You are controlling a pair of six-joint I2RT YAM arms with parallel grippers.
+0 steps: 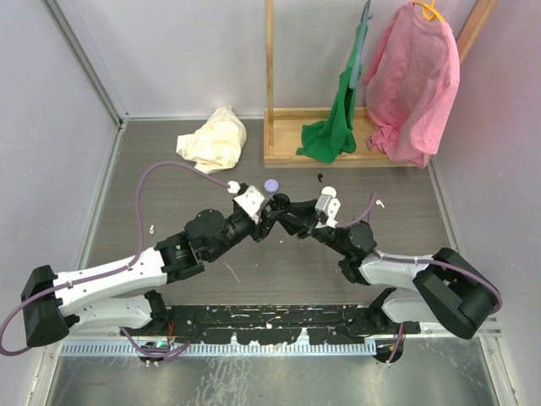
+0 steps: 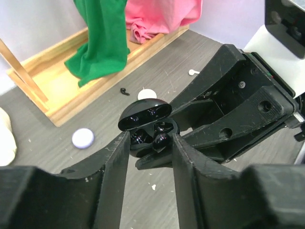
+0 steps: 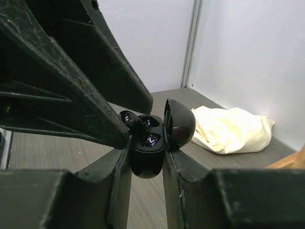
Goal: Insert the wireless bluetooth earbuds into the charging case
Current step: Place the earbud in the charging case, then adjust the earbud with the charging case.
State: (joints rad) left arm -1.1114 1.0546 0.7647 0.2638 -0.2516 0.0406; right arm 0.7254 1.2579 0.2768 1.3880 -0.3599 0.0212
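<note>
- The charging case (image 3: 147, 160) is held clear of the tabletop (image 1: 169, 190), near its middle, where the two arms meet.
- The lid of the case is swung open and stands upright on its hinge.
- One earbud (image 2: 160, 141) is seen at the rim of the case, seated only in part and protruding from its well.
- Whether the second well is filled cannot be told; only dark, glossy shapes are visible inside.
- The right gripper (image 3: 146, 153) is clamped on the lower body of the case, one finger on each side.
- The left gripper (image 2: 150, 141) is positioned over the case with its fingers apart; the earbud lies between them, and neither finger touches it.
- A purple disc (image 1: 271, 185) lies on the tabletop just beyond the grippers.
- A cream cloth (image 1: 215, 139) is bunched at the far side.
- A wooden rack (image 1: 287, 156) carries a green garment (image 1: 334, 127) and a pink garment (image 1: 414, 85).
</note>
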